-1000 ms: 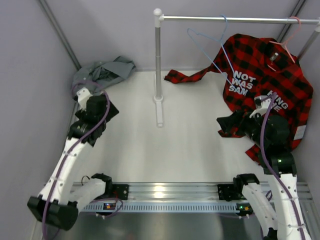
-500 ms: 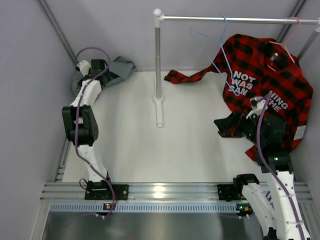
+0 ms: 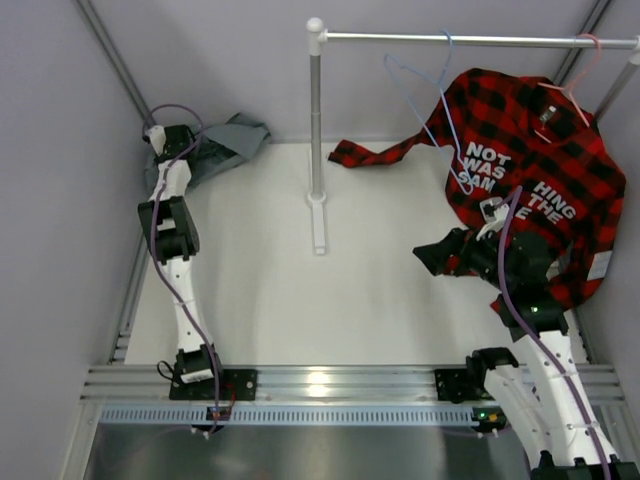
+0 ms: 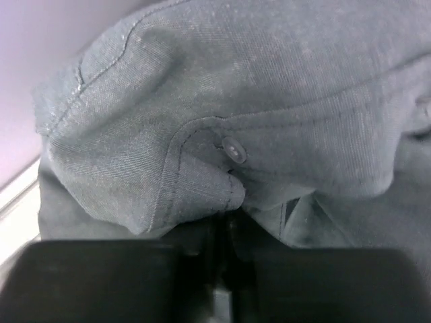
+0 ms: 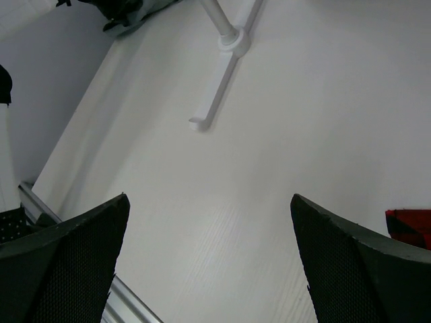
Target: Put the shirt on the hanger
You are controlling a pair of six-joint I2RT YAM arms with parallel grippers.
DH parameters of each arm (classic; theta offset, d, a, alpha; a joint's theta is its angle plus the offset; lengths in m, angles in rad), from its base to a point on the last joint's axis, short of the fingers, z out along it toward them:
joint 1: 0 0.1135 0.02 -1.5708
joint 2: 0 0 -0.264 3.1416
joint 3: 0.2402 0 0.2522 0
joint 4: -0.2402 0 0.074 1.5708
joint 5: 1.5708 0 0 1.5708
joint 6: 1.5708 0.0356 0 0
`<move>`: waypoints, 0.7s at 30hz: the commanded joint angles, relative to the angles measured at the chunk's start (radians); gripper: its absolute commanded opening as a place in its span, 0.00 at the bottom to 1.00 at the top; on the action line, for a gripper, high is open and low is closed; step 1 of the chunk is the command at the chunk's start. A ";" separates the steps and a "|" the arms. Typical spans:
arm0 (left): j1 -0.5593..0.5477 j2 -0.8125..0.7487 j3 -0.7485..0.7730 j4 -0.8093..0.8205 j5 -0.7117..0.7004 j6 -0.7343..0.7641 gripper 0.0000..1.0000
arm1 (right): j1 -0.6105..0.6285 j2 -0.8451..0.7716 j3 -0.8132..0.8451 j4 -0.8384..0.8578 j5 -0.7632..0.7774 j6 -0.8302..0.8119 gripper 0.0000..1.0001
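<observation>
The grey-green shirt (image 3: 228,138) lies crumpled in the far left corner of the table. My left gripper (image 3: 168,140) is stretched out onto it. In the left wrist view the shirt (image 4: 236,87) fills the frame, a buttoned fold runs down into the jaws, and the left gripper (image 4: 222,222) is shut on that cloth. The light-blue hanger (image 3: 411,68) hangs by its hook from the rail, in front of the plaid shirt. My right gripper (image 3: 432,256) hovers over the table's right side, open, with bare tabletop between its fingers (image 5: 74,249).
A white rack stands mid-table: upright pole (image 3: 316,110), top rail (image 3: 470,39), flat foot (image 3: 318,225), the foot (image 5: 214,101) also in the right wrist view. A red-and-black plaid shirt (image 3: 540,150) hangs on a pink hanger (image 3: 577,97) at the right. Grey walls close both sides.
The left arm has stretched out to the far left corner and its gripper has closed on the shirt. The right gripper has drifted slightly left, still open.
</observation>
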 commanded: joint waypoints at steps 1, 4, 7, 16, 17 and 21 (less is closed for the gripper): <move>0.012 -0.033 0.053 0.032 0.129 0.028 0.02 | 0.014 -0.002 -0.002 0.155 -0.007 0.012 0.99; -0.010 -0.181 -0.034 0.032 0.211 -0.016 0.00 | 0.014 0.011 -0.005 0.182 -0.010 0.023 0.99; -0.069 -0.428 -0.224 0.035 0.248 -0.076 0.00 | 0.012 0.027 -0.005 0.190 -0.005 0.023 1.00; -0.603 -1.286 -1.141 0.103 0.064 -0.211 0.00 | 0.012 0.060 0.000 0.245 -0.051 0.063 0.99; -0.638 -1.335 -1.198 0.101 0.072 -0.219 0.00 | 0.012 0.052 -0.003 0.260 -0.076 0.078 0.99; -0.770 -1.570 -1.389 0.094 0.357 -0.178 0.00 | 0.014 0.038 0.027 0.242 -0.150 0.069 0.99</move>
